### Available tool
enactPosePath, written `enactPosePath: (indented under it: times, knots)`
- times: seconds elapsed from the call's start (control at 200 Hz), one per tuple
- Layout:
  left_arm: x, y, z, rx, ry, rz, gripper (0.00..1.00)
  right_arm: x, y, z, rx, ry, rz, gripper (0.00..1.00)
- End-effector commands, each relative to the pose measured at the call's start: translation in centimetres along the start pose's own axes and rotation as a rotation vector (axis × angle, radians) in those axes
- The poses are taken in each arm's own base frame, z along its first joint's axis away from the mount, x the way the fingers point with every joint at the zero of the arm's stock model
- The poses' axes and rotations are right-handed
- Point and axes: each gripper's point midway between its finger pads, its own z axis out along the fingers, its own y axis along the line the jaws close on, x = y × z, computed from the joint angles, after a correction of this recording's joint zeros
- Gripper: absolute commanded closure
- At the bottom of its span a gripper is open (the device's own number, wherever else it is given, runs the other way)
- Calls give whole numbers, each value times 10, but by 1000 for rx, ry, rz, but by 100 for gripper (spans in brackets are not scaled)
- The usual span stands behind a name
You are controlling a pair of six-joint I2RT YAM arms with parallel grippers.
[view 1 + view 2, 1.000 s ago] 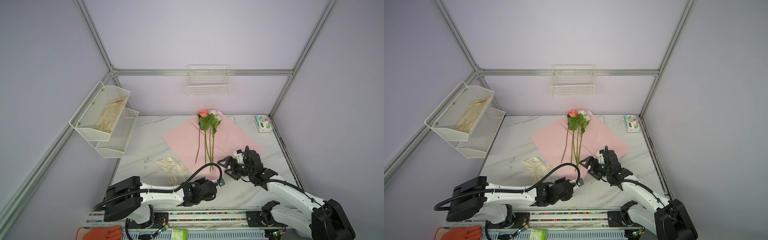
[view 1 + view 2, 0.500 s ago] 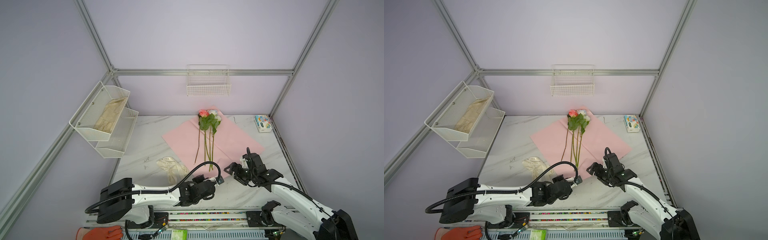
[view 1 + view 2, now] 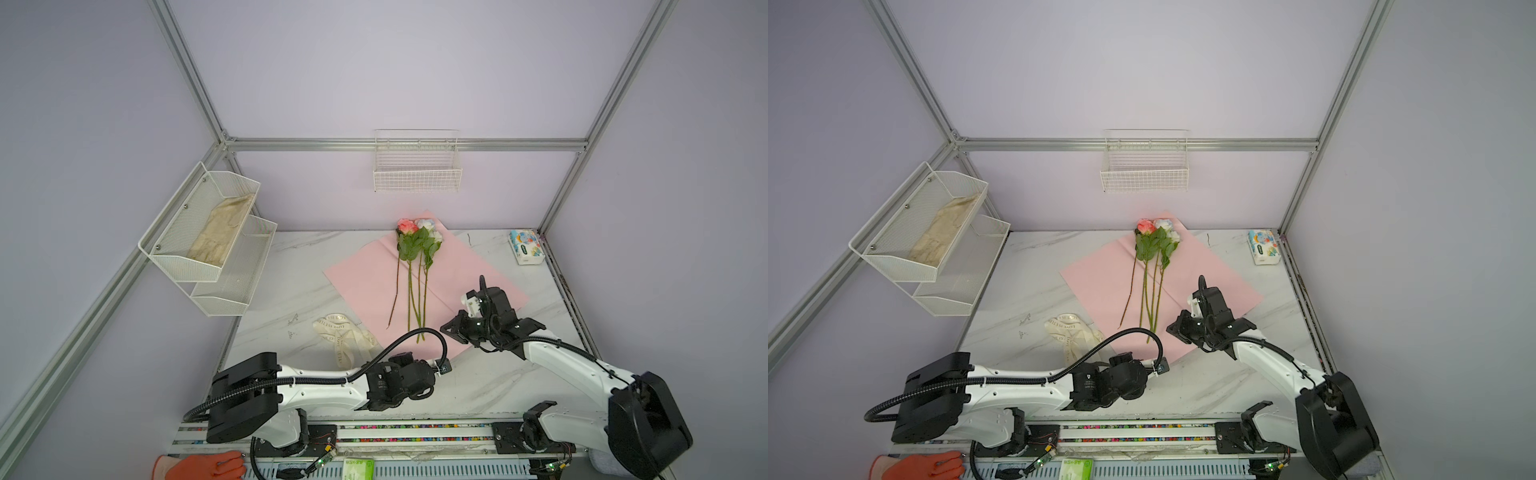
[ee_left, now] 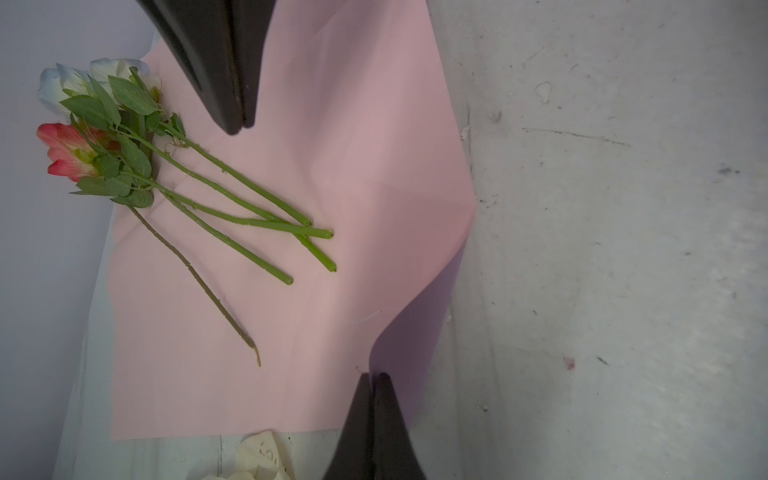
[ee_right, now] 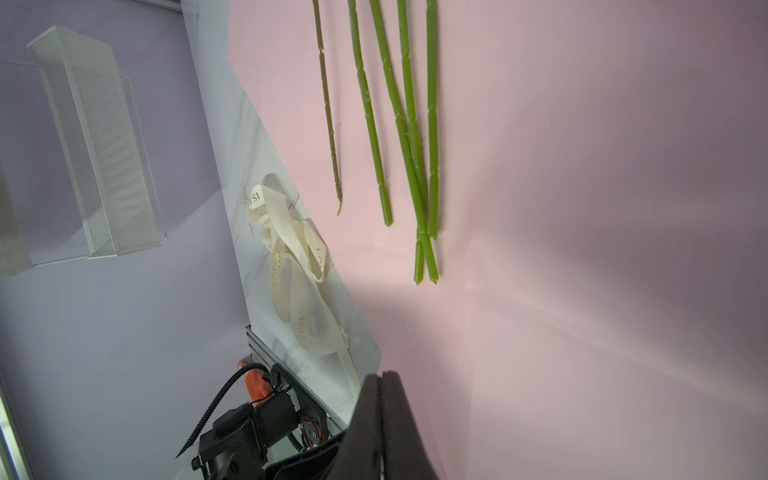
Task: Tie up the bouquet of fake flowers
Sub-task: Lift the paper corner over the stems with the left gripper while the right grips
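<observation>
At the pink sheet's (image 3: pixel 365 282) near corner the left claw (image 4: pixel 372 376) is clenched on the paper's edge, and the sheet bows up off the surface (image 3: pixel 299 274) toward it; I judge the corner is being raised to fold over the stems. Just inside the sheet's near right edge the right claw (image 5: pixel 381 376) is clenched too, tips at the paper, though I cannot tell whether paper is caught between them. Off the sheet's near left edge the cream ribbon (image 3: pixel 345 336) lies loose, not yet used. Along the sheet's middle the bouquet of fake flowers (image 3: pixel 409 249) lies flat and untied, stem ends toward the claws and blooms at the far corner, presumably so the wrap closes around the stems
</observation>
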Motion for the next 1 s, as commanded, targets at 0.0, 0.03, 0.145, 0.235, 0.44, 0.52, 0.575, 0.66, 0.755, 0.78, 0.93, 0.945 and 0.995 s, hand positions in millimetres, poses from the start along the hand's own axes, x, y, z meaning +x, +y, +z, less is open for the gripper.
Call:
enactPosePath:
  times: [0.0,0.03,0.145,0.235,0.44,0.52,0.575,0.66,0.755,0.78,0.93,0.945,0.995]
  knots:
    - [-39,15,-9,-15,-82,-41,100,2,23,9,-125,52,-79,93]
    - [-39,15,-8,-18,-80,-41,100,4,15,16,-109,76,-75,93]
    - [-38,15,-7,-16,-77,-40,100,13,-11,36,-48,154,-68,92]
    - [-39,15,-7,-16,-78,-36,100,17,-32,45,11,181,-58,92]
    - [-46,21,-11,-31,-87,-5,100,23,-71,50,152,181,-41,89]
    - [-46,21,-9,-32,-79,15,100,19,-73,50,179,167,-43,88]
    - [-46,23,-8,-36,-68,24,100,16,-69,49,179,163,-56,87]
    - [-45,29,-5,-41,-44,12,100,7,-49,43,128,129,-79,86]
    - [-49,40,-5,-59,-41,-4,100,-9,-29,29,113,41,-107,83]
    - [-51,43,-4,-60,-44,-4,100,-13,-27,24,122,14,-103,83]
    - [-64,62,-1,-59,-64,-34,100,-41,-25,-21,217,-234,-64,79]
    - [-65,64,0,-55,-65,-38,100,-42,-23,-26,213,-257,-62,79]
    - [-66,70,3,-51,-64,-52,100,-44,-21,-43,209,-326,-38,79]
